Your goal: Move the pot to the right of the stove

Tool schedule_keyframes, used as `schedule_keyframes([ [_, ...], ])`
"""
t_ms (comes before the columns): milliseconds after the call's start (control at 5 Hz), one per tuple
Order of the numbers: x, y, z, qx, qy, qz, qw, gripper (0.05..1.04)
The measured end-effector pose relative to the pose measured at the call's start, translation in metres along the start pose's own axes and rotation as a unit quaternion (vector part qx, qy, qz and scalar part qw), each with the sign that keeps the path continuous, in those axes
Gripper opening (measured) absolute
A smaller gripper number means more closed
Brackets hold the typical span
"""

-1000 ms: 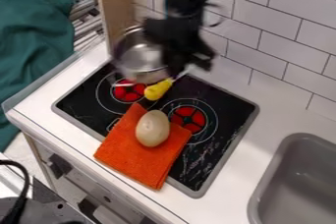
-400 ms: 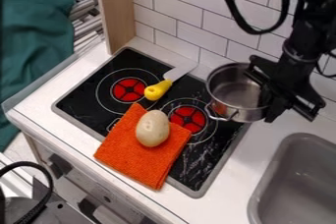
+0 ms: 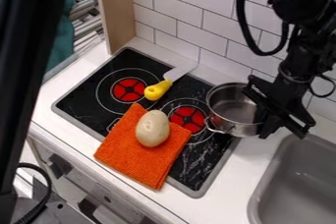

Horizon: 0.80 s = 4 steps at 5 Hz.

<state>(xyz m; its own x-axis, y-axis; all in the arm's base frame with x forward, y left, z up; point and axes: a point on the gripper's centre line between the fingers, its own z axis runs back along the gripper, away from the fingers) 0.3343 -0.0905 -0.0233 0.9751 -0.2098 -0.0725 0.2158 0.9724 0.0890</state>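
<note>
Your gripper (image 3: 264,125) at pot's R side, jaws closed on its wall, gap approx. wall thickness. Pot (image 3: 230,107) about upright at stove's (image 3: 134,61) R edge, partly over desk (image 3: 213,201); can't tell if touching down. Sink (image 3: 305,183) just R. Orange cloth (image 3: 134,161) w/ potato (image 3: 152,128) on top, front of stove. Yellow-handled knife (image 3: 179,73) at back.

Black jointed arm (image 3: 296,3), looping black cable (image 3: 241,16)

A toy kitchen: the stove (image 3: 135,62) with red burners (image 3: 128,90) sits in a white counter (image 3: 213,196), a grey sink (image 3: 302,174) right of it, a tiled wall (image 3: 215,26) behind it.
</note>
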Motion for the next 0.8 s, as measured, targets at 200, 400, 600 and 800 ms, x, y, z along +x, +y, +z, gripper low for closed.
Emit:
schedule_keyframes([
  [200,0.006,0.014,-0.009,-0.005,-0.016,0.019,0.9997,0.056],
  [400,0.009,0.017,-0.010,-0.007,-0.027,0.025,0.9993,0.077],
  [600,0.003,0.018,-0.014,-0.003,-0.022,0.032,0.9992,0.228],
  [800,-0.004,0.022,0.004,-0.003,-0.039,0.046,0.9982,0.487],
])
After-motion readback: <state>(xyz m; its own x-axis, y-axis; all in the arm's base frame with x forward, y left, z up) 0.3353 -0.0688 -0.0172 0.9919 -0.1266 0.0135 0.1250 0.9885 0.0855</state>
